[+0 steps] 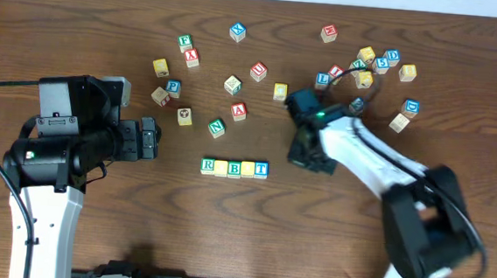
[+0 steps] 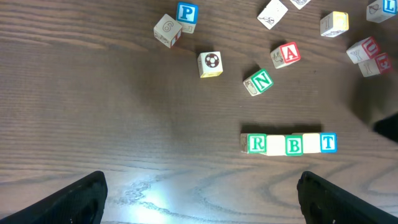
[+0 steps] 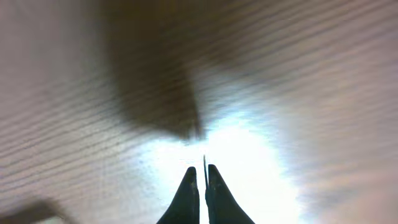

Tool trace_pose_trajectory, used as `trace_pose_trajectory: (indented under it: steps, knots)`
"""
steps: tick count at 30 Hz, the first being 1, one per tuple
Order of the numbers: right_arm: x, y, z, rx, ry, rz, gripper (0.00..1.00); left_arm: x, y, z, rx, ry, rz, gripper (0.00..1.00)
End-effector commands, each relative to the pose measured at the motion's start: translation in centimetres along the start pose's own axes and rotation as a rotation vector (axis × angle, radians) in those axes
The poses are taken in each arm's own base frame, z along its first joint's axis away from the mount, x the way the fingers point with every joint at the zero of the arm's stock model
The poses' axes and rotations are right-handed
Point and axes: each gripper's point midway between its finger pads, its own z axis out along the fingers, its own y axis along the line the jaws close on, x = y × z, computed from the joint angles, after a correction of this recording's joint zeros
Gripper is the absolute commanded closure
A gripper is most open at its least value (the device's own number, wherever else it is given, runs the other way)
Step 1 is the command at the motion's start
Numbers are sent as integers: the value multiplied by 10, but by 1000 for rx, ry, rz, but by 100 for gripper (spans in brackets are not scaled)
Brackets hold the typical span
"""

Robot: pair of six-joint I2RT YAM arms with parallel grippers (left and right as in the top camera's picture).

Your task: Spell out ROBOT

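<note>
5 cubes in 1 row (image 1: 234, 167) mid-bench (image 1: 224, 234), side by side, touching: green R (image 2: 257, 144), 1st pale cube (image 2: 275, 145), green B (image 2: 293, 145), 2nd pale cube (image 2: 310, 144), blue T (image 2: 328, 142). Blank-looking tops on both pale cubes. Spread wide with nothing between: left jaws, over bare wood left of R, apart from row. Pressed shut and empty: right jaws, tips low over glare-lit wood; right arm (image 1: 353, 146) right of T, not touching. Loose cubes beyond row: N (image 2: 259, 81), A (image 2: 286, 54), ball cube (image 2: 210, 64), P (image 2: 186, 14); cluster (image 1: 376, 65) far right.
</note>
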Motion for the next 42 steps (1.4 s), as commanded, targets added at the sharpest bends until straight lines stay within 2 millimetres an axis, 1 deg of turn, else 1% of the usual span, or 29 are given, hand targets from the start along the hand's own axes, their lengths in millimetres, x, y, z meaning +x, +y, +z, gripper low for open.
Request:
trace_pose_trajectory:
  steps: [1, 3, 6, 7, 8, 10, 13, 16, 18, 42]
  knots:
    - [-25, -10, -61, -50, -185, -8, 99, -4, -2, -4, 12, -13, 13, 4]
    - [-25, -13, -90, -99, -235, -17, 99, -4, -2, -4, 12, -13, 13, 4]
    - [-19, -21, -130, -166, -298, -20, 99, -4, -2, -4, 12, -13, 13, 4]
    - [-16, -24, -142, -188, -318, -19, 92, -4, -2, -4, 12, -13, 13, 4]
    - [-13, -27, -152, -206, -334, -17, 69, -4, -2, -4, 12, -13, 13, 4]
    - [-8, -35, -170, -239, -365, -12, 1, -4, -2, -4, 12, -13, 13, 4]
    - [-3, -43, -190, -275, -407, -32, 1, -4, -2, -4, 12, -13, 13, 4]
    - [1, -49, -199, -290, -423, -33, 1, -4, -2, -4, 12, -13, 13, 4]
    - [3, -52, -202, -293, -426, -32, 1, -4, -2, -4, 12, -13, 13, 4]
    - [4, -52, -199, -285, -418, -34, 1, -4, -2, -4, 12, -13, 13, 4]
